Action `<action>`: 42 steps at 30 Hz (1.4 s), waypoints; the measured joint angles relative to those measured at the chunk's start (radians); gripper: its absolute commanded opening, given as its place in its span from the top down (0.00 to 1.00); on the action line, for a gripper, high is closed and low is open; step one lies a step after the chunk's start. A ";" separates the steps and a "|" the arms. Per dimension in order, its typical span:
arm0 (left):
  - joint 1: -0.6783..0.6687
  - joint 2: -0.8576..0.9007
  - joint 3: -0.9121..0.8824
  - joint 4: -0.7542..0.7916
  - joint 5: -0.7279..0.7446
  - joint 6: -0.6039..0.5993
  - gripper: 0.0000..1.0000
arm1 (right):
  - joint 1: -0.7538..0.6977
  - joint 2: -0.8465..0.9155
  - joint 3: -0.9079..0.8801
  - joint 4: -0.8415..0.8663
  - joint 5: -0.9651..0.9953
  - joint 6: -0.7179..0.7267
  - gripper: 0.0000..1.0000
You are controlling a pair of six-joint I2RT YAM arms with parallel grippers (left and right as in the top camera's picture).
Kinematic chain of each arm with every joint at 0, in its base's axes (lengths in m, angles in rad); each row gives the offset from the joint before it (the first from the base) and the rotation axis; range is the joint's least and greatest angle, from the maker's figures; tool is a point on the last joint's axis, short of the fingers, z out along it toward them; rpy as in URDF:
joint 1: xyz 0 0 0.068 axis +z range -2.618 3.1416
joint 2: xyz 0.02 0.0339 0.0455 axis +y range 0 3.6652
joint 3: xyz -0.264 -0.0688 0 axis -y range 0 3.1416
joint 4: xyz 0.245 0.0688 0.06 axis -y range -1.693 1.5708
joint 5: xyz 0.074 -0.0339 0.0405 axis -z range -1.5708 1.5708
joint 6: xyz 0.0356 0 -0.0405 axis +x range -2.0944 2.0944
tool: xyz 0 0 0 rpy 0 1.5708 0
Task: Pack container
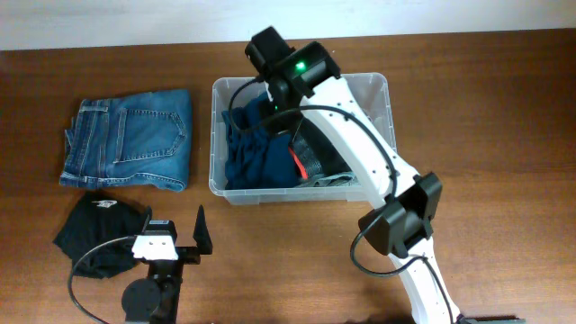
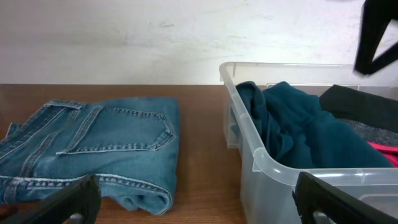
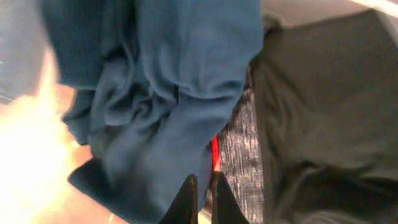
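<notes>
While the right gripper (image 3: 203, 198) hangs closed over a teal garment (image 3: 155, 112) inside the container (image 1: 217, 135), mid-table (image 1: 468, 108), any pinch on cloth unclear; left gripper (image 1: 175, 229): wide open, empty, near folded jeans (image 1: 130, 139) and a black garment (image 1: 94, 236).

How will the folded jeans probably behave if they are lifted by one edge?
The folded jeans are soft denim in stacked layers, so they would likely droop and unfold. The stack looks thick, so probably rather heavy for cloth. They lie flat on the table, so rolling or tipping seems unlikely.
</notes>
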 measured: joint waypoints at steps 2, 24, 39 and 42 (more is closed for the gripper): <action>0.000 0.000 0.000 0.000 0.000 0.000 0.01 | 0.000 0.002 -0.078 0.062 -0.001 0.000 0.96; 0.000 0.000 0.000 0.000 0.000 0.000 0.01 | -0.041 -0.018 -0.389 0.227 -0.105 -0.006 0.96; 0.000 0.000 0.000 0.000 0.000 0.000 0.01 | -0.386 -0.363 0.359 -0.182 0.051 -0.012 0.65; 0.000 0.000 0.000 0.000 0.000 0.000 0.01 | -0.535 -0.403 0.360 -0.183 0.060 -0.016 0.29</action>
